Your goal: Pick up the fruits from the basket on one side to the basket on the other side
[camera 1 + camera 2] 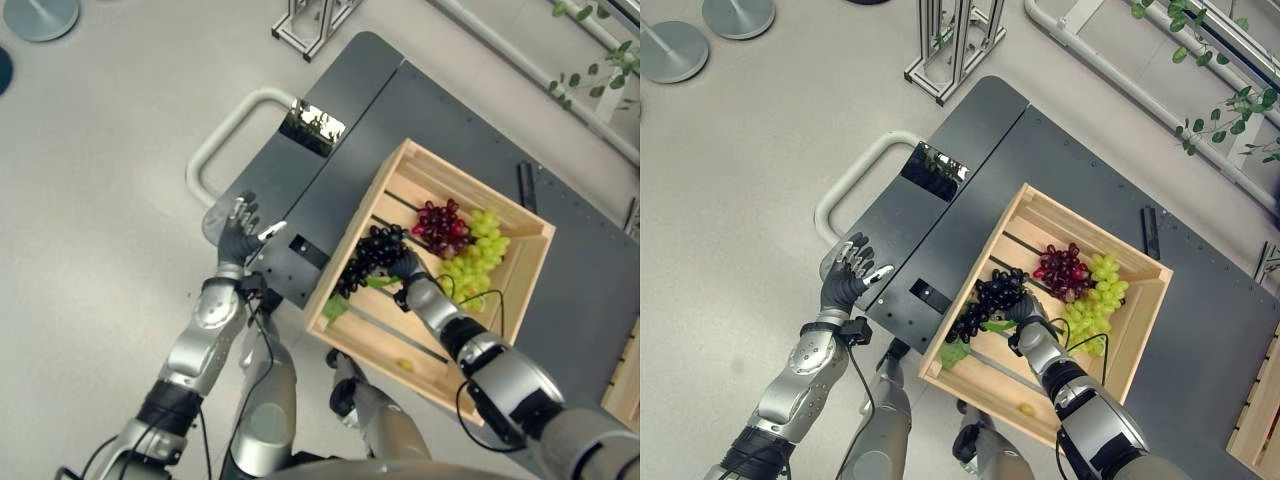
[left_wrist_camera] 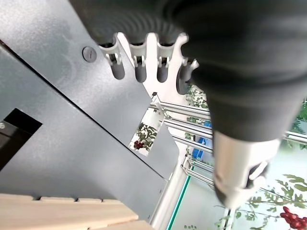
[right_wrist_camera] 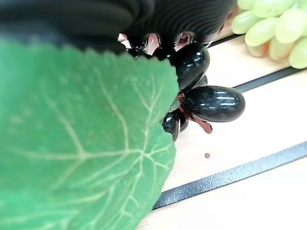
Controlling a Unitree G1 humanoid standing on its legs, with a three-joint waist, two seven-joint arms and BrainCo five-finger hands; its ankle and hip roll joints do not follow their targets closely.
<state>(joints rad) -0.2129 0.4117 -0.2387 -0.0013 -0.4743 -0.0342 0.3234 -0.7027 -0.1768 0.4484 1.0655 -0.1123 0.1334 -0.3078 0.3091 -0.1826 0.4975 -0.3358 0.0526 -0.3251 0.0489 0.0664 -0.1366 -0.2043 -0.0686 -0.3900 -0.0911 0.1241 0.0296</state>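
A lab or test hall is suggested. Beyond the left hand (image 1: pixel 845 280), a bare grey floor (image 1: pixel 730 150) is seen, with an aluminium-profile frame (image 1: pixel 952 45) and round stand bases (image 1: pixel 670 50). A dark metal cart deck (image 1: pixel 970 190) with a tubular handle (image 1: pixel 855 180) lies just beside that hand.

So the wooden crate (image 1: pixel 1138 300) sits on the table (image 1: pixel 970 190). Inside it there's three grape bunches: one bunch (image 1: pixel 985 300) nearest the robot's left, a second (image 1: pixel 1062 271) behind it, the third (image 1: pixel 1092 303) furthest right, probably touching the second.
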